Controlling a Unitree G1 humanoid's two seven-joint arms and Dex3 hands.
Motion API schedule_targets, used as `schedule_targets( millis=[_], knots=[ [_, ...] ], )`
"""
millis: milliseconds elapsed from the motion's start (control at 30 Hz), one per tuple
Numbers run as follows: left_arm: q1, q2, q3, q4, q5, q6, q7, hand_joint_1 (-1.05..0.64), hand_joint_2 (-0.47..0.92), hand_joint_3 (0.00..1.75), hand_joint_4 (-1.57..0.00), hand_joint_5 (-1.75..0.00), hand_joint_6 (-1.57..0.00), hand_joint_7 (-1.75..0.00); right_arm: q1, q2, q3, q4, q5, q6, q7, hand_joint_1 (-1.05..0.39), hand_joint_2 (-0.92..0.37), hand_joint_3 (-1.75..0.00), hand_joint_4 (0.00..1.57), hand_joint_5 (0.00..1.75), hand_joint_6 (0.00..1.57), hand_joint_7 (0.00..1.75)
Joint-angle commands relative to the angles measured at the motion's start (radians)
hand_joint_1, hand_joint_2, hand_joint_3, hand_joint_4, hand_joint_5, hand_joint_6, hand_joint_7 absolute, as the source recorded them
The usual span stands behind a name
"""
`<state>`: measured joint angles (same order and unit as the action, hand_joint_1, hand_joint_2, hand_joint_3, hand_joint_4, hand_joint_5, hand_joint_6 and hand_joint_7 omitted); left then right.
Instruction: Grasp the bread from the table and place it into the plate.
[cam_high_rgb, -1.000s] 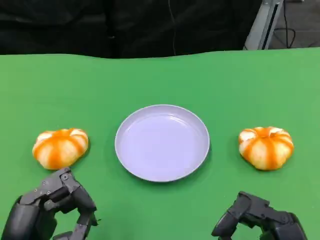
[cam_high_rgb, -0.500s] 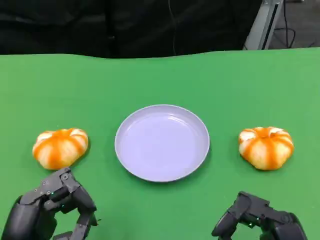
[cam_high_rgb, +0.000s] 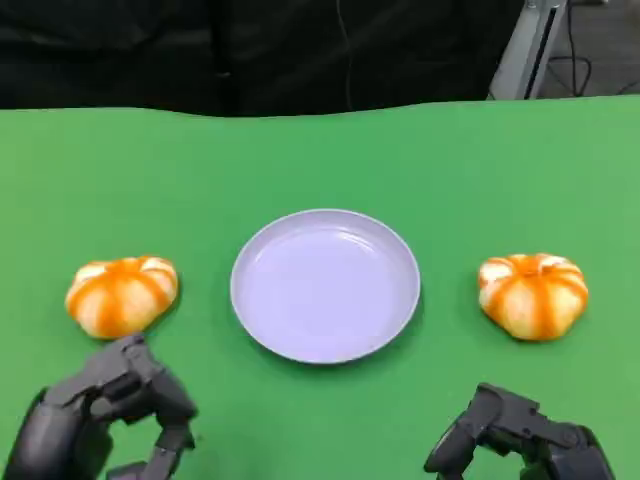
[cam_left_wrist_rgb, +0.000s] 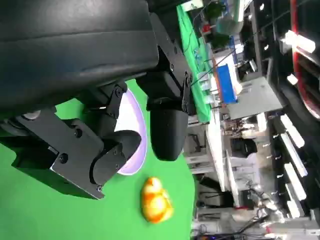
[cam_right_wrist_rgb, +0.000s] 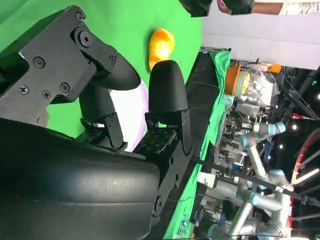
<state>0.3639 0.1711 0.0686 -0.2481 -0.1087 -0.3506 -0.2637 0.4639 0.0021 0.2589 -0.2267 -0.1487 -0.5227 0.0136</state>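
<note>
Two orange-and-white striped breads lie on the green table, the left bread (cam_high_rgb: 121, 295) and the right bread (cam_high_rgb: 533, 294), on either side of a pale lilac plate (cam_high_rgb: 325, 215) that holds nothing. My left hand (cam_high_rgb: 105, 415) hovers just in front of the left bread, fingers apart and holding nothing. At the lower right, my right hand (cam_high_rgb: 520, 442) is short of the right bread and also holds nothing. The left wrist view looks past its fingers (cam_left_wrist_rgb: 165, 130) to the plate (cam_left_wrist_rgb: 137, 125) and the right bread (cam_left_wrist_rgb: 156, 201). The right wrist view shows the left bread (cam_right_wrist_rgb: 161, 46) and the plate (cam_right_wrist_rgb: 131, 112).
The green table (cam_high_rgb: 320, 160) ends at a dark backdrop at the far edge. A grey metal stand (cam_high_rgb: 530, 45) rises behind the far right corner. Open green cloth lies between each bread and the plate.
My left hand has shifted very slightly and looks a little blurred. Both breads, the plate and the right hand stay where they were.
</note>
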Motion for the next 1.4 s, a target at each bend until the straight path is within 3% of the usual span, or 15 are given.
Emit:
schedule_targets(
  millis=[33,100,267,400,1300,1400],
  knots=[
    [-0.223,0.263,0.021,-0.035,0.504,0.186,0.022,-0.49,0.88,0.09,-0.09,-0.48,-0.22,-0.20,0.007,0.002,0.000,-0.015,0.005,0.012,-0.008,-0.07,-0.30,-1.35,0.74,1.60,0.80,1.30],
    [-0.246,0.282,0.015,-0.037,0.568,0.214,0.026,-0.54,0.90,0.03,-0.02,-0.37,-0.19,-0.09,0.007,0.003,0.000,-0.015,0.005,0.013,-0.009,-0.07,-0.30,-1.35,0.74,1.60,0.80,1.30],
    [-0.254,0.276,0.003,-0.051,0.607,0.252,0.030,-0.55,0.90,0.01,-0.01,-0.34,-0.19,-0.05,0.007,0.003,0.001,-0.016,0.005,0.013,-0.009,-0.07,-0.30,-1.35,0.74,1.60,0.80,1.31],
    [-0.349,0.334,-0.066,-0.016,0.774,0.346,-0.009,-0.61,0.92,0.02,0.00,-0.26,-0.20,-0.03,0.020,0.009,0.008,-0.024,-0.012,0.009,-0.021,-0.07,-0.30,-1.35,0.74,1.59,0.80,1.30],
    [-0.408,0.345,-0.127,0.007,0.862,0.433,0.004,-0.63,0.92,0.01,0.00,-0.23,-0.19,0.00,0.020,0.000,0.007,-0.028,-0.012,0.008,-0.019,-0.08,-0.29,-1.35,0.76,1.57,0.82,1.27],
    [-0.498,0.341,-0.193,0.164,0.920,0.450,0.019,-0.62,0.92,0.01,-0.03,-0.25,-0.18,0.00,0.013,-0.001,0.005,-0.018,-0.007,0.003,-0.018,-0.07,-0.29,-1.36,0.76,1.57,0.82,1.28]
  ],
)
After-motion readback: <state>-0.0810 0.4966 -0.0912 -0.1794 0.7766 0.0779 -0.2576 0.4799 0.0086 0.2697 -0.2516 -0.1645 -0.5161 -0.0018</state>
